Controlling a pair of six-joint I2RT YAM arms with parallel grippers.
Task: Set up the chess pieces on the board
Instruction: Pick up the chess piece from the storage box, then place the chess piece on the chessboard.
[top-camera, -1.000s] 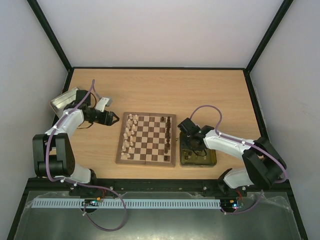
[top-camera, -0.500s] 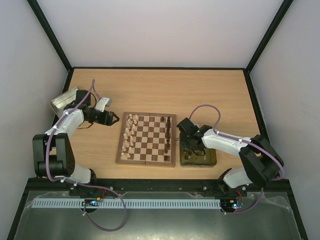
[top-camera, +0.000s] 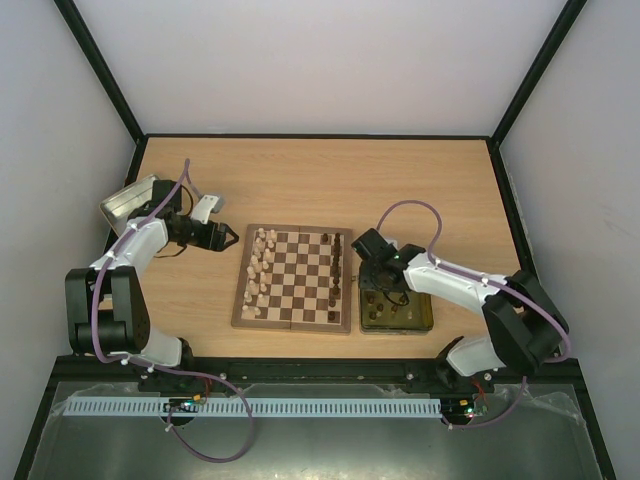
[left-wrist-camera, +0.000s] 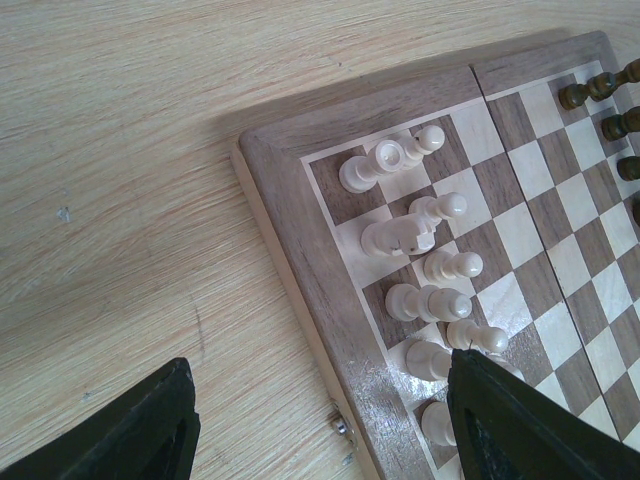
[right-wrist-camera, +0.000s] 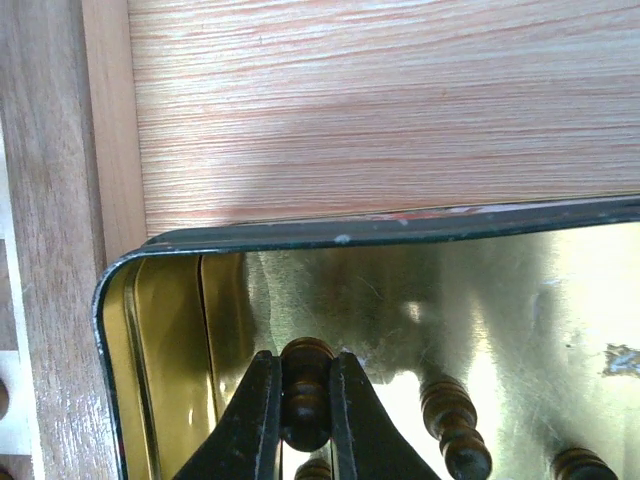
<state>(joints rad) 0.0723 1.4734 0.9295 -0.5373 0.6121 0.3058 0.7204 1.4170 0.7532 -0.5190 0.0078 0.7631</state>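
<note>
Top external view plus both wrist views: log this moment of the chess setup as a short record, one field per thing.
board: board lies between the arms, middle squares bare
cream pieces: cream pieces on the board's left side
dark pieces: dark pieces along the board's right side; more lie in the tin
gold tin: gold tin, open, beside the board's right edge
right tool: right tool shut on a dark piece inside the gold tin
left tool: left tool open, empty, left of the board
silver tin: silver tin at far left

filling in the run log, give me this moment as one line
phase: pick | right gripper: shut on dark piece inside gold tin | left gripper: open, empty, beside board, cream end
</note>
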